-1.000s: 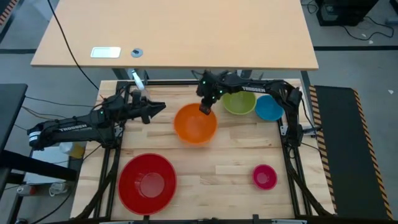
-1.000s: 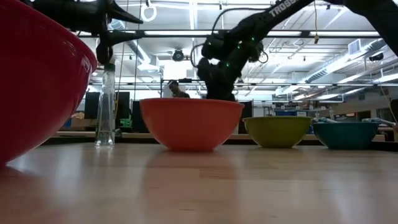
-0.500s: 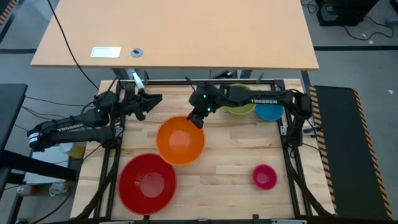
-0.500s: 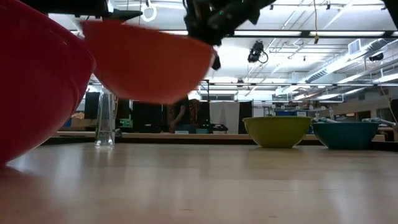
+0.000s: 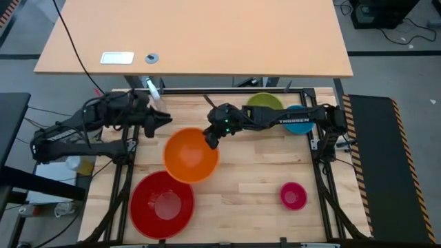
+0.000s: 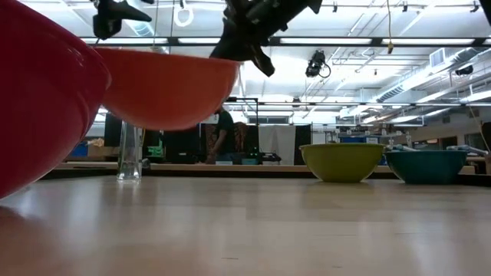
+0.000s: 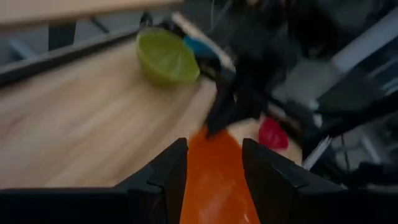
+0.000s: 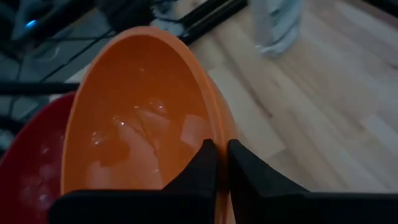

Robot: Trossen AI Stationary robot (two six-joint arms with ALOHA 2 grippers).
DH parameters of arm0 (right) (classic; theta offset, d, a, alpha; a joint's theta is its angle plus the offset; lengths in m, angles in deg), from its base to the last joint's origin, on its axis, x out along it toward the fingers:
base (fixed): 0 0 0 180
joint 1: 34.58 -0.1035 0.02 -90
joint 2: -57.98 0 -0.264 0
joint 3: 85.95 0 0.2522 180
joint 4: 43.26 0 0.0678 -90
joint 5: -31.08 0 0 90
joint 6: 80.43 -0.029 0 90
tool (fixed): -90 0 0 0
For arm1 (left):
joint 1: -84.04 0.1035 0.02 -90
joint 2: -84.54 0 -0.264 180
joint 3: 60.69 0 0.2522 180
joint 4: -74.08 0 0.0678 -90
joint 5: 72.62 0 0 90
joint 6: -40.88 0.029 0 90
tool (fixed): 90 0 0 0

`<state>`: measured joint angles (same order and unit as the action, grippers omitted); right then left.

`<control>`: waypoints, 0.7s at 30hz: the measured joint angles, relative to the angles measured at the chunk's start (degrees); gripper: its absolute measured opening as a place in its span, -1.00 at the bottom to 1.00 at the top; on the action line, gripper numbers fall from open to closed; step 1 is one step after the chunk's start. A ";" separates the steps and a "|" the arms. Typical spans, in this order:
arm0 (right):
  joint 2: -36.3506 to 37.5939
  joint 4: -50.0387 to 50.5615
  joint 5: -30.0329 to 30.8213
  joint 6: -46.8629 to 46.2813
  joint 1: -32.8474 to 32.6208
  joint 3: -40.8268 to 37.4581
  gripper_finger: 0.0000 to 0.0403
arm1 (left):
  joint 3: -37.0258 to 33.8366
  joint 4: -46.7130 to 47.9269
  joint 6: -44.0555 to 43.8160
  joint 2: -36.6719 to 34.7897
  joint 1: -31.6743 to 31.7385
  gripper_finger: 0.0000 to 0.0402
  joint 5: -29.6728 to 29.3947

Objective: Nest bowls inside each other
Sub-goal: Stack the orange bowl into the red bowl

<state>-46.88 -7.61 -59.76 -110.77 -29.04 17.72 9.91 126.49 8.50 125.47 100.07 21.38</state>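
I note one bowl [image 5: 190,155] raised off the table [image 5: 255,172], carried at its rim by the right gripper [image 5: 209,140], partly above the largest bowl [image 5: 162,204] at the front left. Two bowls [image 5: 264,103] [image 5: 299,124] sit side by side at the back right; the smallest bowl [image 5: 293,196] lies front right. The left gripper [image 5: 164,118] hangs back left.

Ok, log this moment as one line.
right gripper: shut on orange bowl rim | bowl: airborne, above red bowl edge | left gripper: open, empty, hovering back-left
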 joint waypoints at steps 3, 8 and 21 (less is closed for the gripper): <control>0.00 -0.02 1.93 -1.51 0.64 0.00 -0.86 | 3.10 4.88 -0.64 3.19 -1.68 -0.22 -0.08; 0.00 1.26 4.65 -3.52 1.38 0.00 -0.86 | 7.18 10.54 -4.36 9.92 -4.97 -0.21 -0.87; 0.00 0.49 1.67 -2.71 1.81 1.28 -0.86 | 17.13 30.43 -10.19 25.56 -8.49 -0.21 -11.85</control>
<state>-46.88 -7.11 -58.09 -113.48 -27.23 19.00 27.04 156.92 -1.69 151.03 91.57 9.53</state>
